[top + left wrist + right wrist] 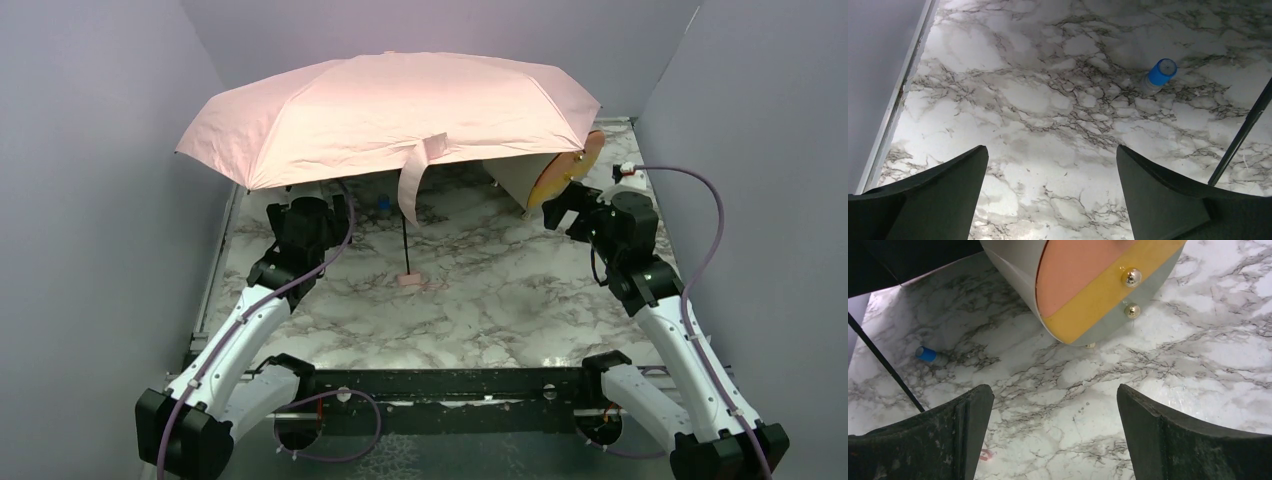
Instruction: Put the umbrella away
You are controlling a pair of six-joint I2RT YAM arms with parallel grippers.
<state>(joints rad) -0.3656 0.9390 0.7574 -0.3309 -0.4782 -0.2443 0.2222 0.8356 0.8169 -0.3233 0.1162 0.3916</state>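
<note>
Umbrella (390,110): fully open, with the pink canopy spread over the far half of the counter (500,300).
Shaft (404,240): thin and black, running down from under the canopy to the little pink handle (409,281), which sits on the marble.
Strap (418,178): long and pink, hanging off the canopy's near edge just beside the shaft.
Left tool (1052,155): left of the shaft under the canopy's near edge. It's spread wide, with nothing but bare marble between the fingers.
Right tool (1055,395): right of the shaft, also spread wide and gripping nothing.
Drum (1088,285): lying on its side at the canopy's right end with its orange face toward the right tool. Can't tell if the fabric touches it.
Blue cap (1160,74): a small capped thing lying on the counter under the canopy, left of the shaft.
Top view only: the canopy, strap and handle all show up here, plus both arms at once.
Left wrist only: a close look at the blue cap. The shaft is just a dark line at the right edge.
Right wrist only: two shiny studs and a yellow band on the drum's face, with the shaft far left and the blue cap beyond it.
</note>
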